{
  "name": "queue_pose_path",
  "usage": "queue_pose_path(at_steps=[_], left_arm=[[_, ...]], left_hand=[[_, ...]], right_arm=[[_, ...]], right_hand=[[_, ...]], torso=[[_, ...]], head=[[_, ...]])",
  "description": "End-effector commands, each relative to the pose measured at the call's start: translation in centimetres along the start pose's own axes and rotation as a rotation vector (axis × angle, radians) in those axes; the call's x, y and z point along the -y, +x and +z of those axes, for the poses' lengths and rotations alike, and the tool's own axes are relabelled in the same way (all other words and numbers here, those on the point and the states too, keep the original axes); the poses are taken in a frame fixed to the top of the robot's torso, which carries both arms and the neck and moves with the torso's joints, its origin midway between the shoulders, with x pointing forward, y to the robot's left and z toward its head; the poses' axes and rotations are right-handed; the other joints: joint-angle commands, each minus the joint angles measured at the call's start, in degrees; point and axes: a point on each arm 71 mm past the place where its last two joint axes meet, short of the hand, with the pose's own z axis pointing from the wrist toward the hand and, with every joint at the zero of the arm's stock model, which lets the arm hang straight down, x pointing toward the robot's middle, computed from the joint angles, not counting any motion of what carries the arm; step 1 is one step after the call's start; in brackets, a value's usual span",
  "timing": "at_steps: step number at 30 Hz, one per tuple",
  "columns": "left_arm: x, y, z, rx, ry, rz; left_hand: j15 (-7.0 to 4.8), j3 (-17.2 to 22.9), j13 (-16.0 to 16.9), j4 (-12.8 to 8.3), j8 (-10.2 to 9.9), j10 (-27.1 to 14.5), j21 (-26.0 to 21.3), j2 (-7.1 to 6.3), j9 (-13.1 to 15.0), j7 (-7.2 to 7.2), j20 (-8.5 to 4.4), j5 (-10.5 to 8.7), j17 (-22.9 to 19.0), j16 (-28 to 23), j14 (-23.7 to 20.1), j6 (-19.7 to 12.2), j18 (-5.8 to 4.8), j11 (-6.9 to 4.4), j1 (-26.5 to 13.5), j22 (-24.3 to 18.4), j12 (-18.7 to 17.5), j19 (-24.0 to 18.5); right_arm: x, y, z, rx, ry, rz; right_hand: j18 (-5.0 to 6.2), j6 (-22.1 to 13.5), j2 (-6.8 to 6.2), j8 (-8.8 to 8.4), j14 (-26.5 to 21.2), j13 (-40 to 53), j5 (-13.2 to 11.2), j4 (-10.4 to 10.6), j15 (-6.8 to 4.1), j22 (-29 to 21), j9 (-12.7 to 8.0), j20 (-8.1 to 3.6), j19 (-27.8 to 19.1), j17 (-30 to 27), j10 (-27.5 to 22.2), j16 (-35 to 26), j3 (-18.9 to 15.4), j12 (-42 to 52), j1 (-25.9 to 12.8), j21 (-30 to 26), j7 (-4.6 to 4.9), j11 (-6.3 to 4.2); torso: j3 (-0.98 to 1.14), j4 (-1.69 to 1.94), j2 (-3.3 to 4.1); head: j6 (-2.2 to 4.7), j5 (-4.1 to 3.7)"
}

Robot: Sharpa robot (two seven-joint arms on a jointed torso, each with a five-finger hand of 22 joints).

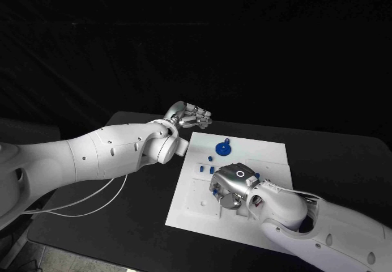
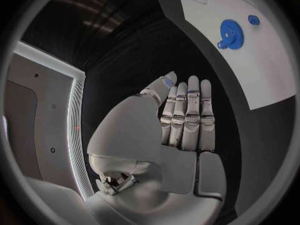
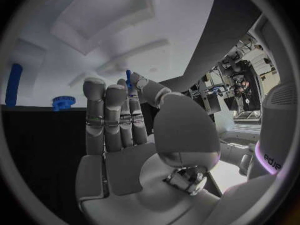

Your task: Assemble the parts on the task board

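The black tabletop (image 1: 122, 187) carries the white task board (image 1: 269, 153) at its middle, with open dark room round every edge. My left hand (image 1: 190, 117) hovers off the board's far left corner, fingers straight and pressed together, holding nothing. My right hand (image 1: 233, 187) sits low over the near middle of the board; between thumb and a fingertip it pinches a small blue pin (image 3: 129, 79), the other fingers standing straight beside it.

The blue gear (image 1: 223, 149) lies on the far part of the board, a little blue knob (image 2: 253, 19) near it, and more small blue parts (image 1: 206, 168) lie between gear and right hand.

I judge these parts light, stiff plastic, smooth enough to slip; the pin is best held across its shaft, the gear by its rim. The board's right half is taken up by my right hand and arm, so I have little room there, and its recesses near my right hand call for care
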Motion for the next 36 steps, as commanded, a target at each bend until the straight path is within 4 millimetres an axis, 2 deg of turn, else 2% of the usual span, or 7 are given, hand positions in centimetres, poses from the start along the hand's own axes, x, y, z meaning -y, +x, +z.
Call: queue_pose_path(at_steps=[1,13,29,36], left_arm=[[0.26,0.25,0.07,-0.017,0.009,-0.010],[0.21,0.15,0.05,-0.020,0.008,-0.011],[0.19,0.14,0.03,-0.024,0.006,-0.012],[0.22,0.23,0.04,-0.025,0.008,-0.012]], left_hand=[[-0.12,-0.16,-0.02,0.15,-0.15,-0.23,-0.28,0.37,0.02,0.05,0.17,-0.23,-0.06,-0.21,-0.41,0.13,0.37,-0.03,-0.14,-0.04,0.21,0.33],[-0.10,-0.15,-0.02,0.14,-0.15,-0.25,-0.27,0.38,0.02,0.05,0.19,-0.24,-0.07,-0.21,-0.47,0.12,0.41,-0.03,-0.10,-0.14,0.21,0.35],[-0.10,-0.16,-0.02,0.14,-0.15,-0.25,-0.24,0.39,0.02,0.07,0.18,-0.23,-0.07,-0.21,-0.49,0.04,0.50,-0.03,-0.08,-0.20,0.22,0.52],[-0.09,-0.17,-0.02,0.21,-0.15,-0.27,-0.24,0.44,0.02,0.07,0.20,-0.23,-0.06,-0.20,-0.48,0.06,0.53,-0.01,-0.14,-0.22,0.21,0.60]], right_arm=[[-0.01,0.26,0.02,-0.027,-0.002,-0.025],[0.11,0.28,-0.05,-0.027,0.009,-0.051],[-0.10,0.33,0.07,-0.023,0.004,-0.057],[-0.40,0.95,0.34,-0.043,-0.003,-0.062]], right_hand=[[0.70,0.31,0.78,0.19,0.31,0.06,-0.14,0.00,-0.17,-0.05,0.04,-0.29,2.69,0.10,0.25,-0.20,0.22,0.18,-0.01,0.01,0.01,-0.07],[0.70,0.36,0.78,0.20,0.30,0.07,-0.04,-0.11,-0.18,-0.01,0.05,-0.29,2.67,0.13,0.31,-0.19,0.25,0.19,0.03,0.09,-0.01,-0.08],[0.72,0.41,0.75,0.21,0.29,0.06,-0.08,-0.15,-0.19,0.01,0.06,-0.31,2.69,0.15,0.34,-0.19,0.39,0.18,-0.02,0.12,-0.02,-0.08],[0.70,0.36,0.76,0.19,0.29,0.06,-0.34,-0.09,-0.17,-0.08,0.05,-0.29,2.64,0.13,0.29,-0.26,0.33,0.18,-0.08,-0.11,0.00,-0.08]], torso=[[0.00,0.01,-0.01],[0.08,0.03,0.00],[0.02,0.01,0.00],[-0.01,0.07,0.02]], head=[[-0.11,-0.11],[-0.27,-0.39],[-0.19,-0.34],[-0.33,-0.52]])
